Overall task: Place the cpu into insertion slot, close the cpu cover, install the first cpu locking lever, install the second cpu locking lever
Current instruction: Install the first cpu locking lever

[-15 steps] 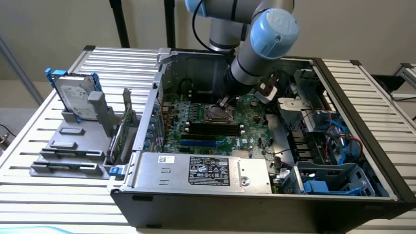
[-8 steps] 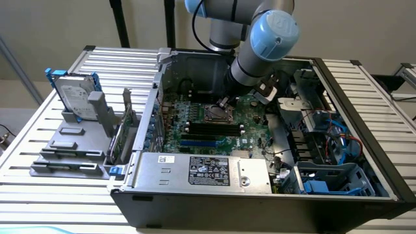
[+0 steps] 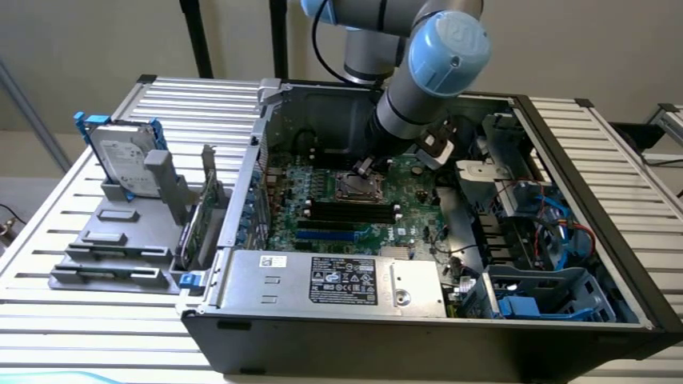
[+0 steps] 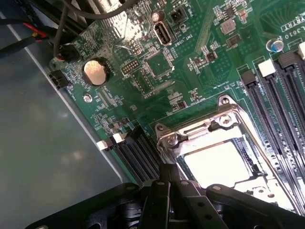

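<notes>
I've got the pincer (image 4: 167, 191) pressed together right at the edge of the insertion slot (image 4: 224, 152) on the green board, the cpu (image 4: 214, 164) seated under the cpu cover (image 4: 190, 136).

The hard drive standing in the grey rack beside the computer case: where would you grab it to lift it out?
Probably by its top edge, coming straight down from above. The hard drive stands upright on edge in the grey rack, lower part seated in the holder, upper half free. Blue rails flank its sides, so pinching its two flat faces near the top looks easiest.
</notes>
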{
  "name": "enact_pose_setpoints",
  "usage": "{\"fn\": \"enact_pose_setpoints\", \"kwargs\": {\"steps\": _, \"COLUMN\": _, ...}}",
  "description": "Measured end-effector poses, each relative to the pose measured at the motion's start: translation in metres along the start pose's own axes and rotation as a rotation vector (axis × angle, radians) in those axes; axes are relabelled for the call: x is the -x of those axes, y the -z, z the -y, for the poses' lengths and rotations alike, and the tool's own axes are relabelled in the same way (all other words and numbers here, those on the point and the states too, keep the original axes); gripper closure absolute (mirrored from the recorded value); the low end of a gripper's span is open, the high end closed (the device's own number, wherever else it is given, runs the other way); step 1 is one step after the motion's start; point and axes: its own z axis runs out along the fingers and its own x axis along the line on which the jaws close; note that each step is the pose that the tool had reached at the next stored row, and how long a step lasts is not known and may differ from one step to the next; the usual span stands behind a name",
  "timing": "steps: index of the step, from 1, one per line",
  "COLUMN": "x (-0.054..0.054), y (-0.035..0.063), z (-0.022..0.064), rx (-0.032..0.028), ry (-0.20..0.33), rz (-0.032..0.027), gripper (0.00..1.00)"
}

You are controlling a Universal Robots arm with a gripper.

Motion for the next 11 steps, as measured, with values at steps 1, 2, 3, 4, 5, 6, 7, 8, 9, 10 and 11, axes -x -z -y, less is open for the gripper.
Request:
{"fn": "enact_pose_setpoints", "kwargs": {"steps": 1, "x": 0.0017, "y": 0.0007, "z": 0.0022, "rx": 0.0001, "ry": 0.000, "rz": 0.0001, "gripper": 0.89}}
{"fn": "enact_pose_setpoints", "kwargs": {"steps": 2, "x": 0.0032, "y": 0.0017, "z": 0.0044, "rx": 0.0002, "ry": 0.000, "rz": 0.0003, "gripper": 0.89}}
{"fn": "enact_pose_setpoints", "kwargs": {"steps": 3, "x": 0.0044, "y": 0.0031, "z": 0.0066, "rx": 0.0002, "ry": 0.000, "rz": 0.0001, "gripper": 0.89}}
{"fn": "enact_pose_setpoints", "kwargs": {"steps": 4, "x": 0.0052, "y": 0.0050, "z": 0.0085, "rx": 0.0001, "ry": 0.000, "rz": 0.0000, "gripper": 0.89}}
{"fn": "enact_pose_setpoints", "kwargs": {"steps": 5, "x": 0.0055, "y": 0.0075, "z": 0.0099, "rx": 0.0003, "ry": 0.000, "rz": -0.0001, "gripper": 0.89}}
{"fn": "enact_pose_setpoints", "kwargs": {"steps": 6, "x": 0.0053, "y": 0.0097, "z": 0.0107, "rx": 0.0002, "ry": 0.000, "rz": 0.0001, "gripper": 0.89}}
{"fn": "enact_pose_setpoints", "kwargs": {"steps": 7, "x": 0.0051, "y": 0.0106, "z": 0.0110, "rx": 0.0002, "ry": 0.000, "rz": 0.0001, "gripper": 0.89}}
{"fn": "enact_pose_setpoints", "kwargs": {"steps": 8, "x": 0.0051, "y": 0.0105, "z": 0.0110, "rx": -0.0003, "ry": 0.000, "rz": -0.0004, "gripper": 0.89}}
{"fn": "enact_pose_setpoints", "kwargs": {"steps": 9, "x": 0.0051, "y": 0.0105, "z": 0.0110, "rx": -0.0002, "ry": 0.000, "rz": -0.0004, "gripper": 0.89}}
{"fn": "enact_pose_setpoints", "kwargs": {"steps": 10, "x": 0.0051, "y": 0.0105, "z": 0.0110, "rx": -0.0002, "ry": 0.000, "rz": -0.0004, "gripper": 0.89}}
{"fn": "enact_pose_setpoints", "kwargs": {"steps": 11, "x": 0.0051, "y": 0.0106, "z": 0.0111, "rx": -0.0001, "ry": 0.000, "rz": -0.0003, "gripper": 0.89}}
